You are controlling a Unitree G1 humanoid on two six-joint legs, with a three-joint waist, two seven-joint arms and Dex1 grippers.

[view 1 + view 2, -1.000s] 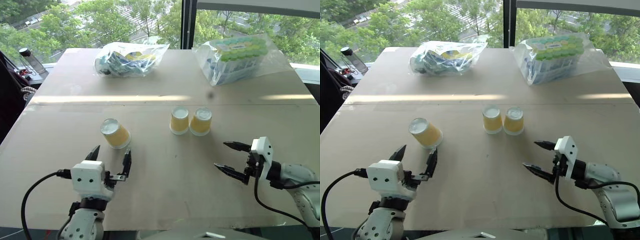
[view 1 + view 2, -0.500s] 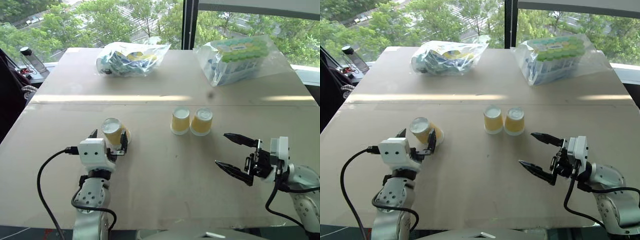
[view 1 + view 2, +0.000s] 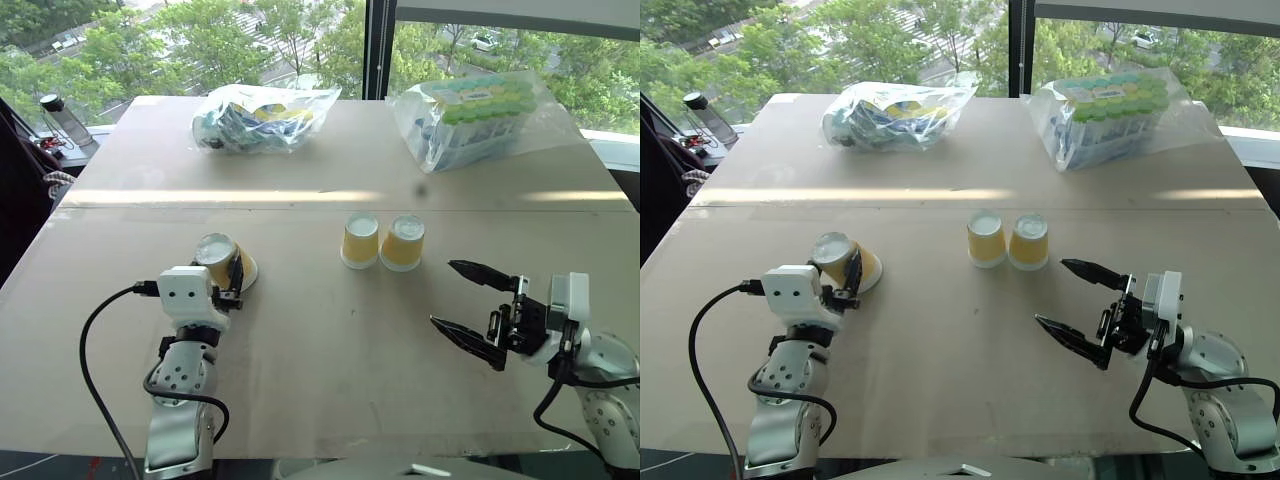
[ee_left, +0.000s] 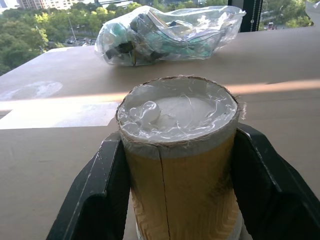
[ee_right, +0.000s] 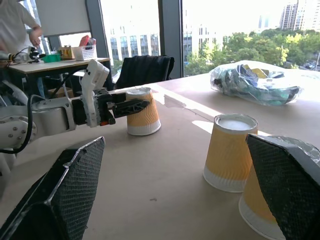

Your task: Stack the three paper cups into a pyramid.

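Since a second ago the left gripper (image 3: 228,283) has reached forward from the near edge and clamped its two black fingers on the lone paper cup (image 3: 222,262), which then stood free just ahead of the spread fingers. That cup stands upside down on the left half of the table (image 3: 320,330), leaning slightly, its crinkled white base up and its ribbed yellow-orange wall pinched from both sides, as the left wrist view shows with a vertical seam running down the paper (image 4: 176,160). The other two cups (image 3: 381,242) stand inverted and upright near the middle of the table, touching side by side, each tapered with a white band at the rim on the board; they are well apart from the held one. The right gripper (image 3: 472,308) has risen a little and hangs above the table's near right part with its pointed, mesh-textured fingers spread wide, nothing between them. The tabletop is flat brown board with a seam across its width. Along the far edge lie two crumpled clear plastic bags: one of mixed packets (image 3: 262,117) toward the left, one of green-capped small bottles (image 3: 478,114) toward the right.
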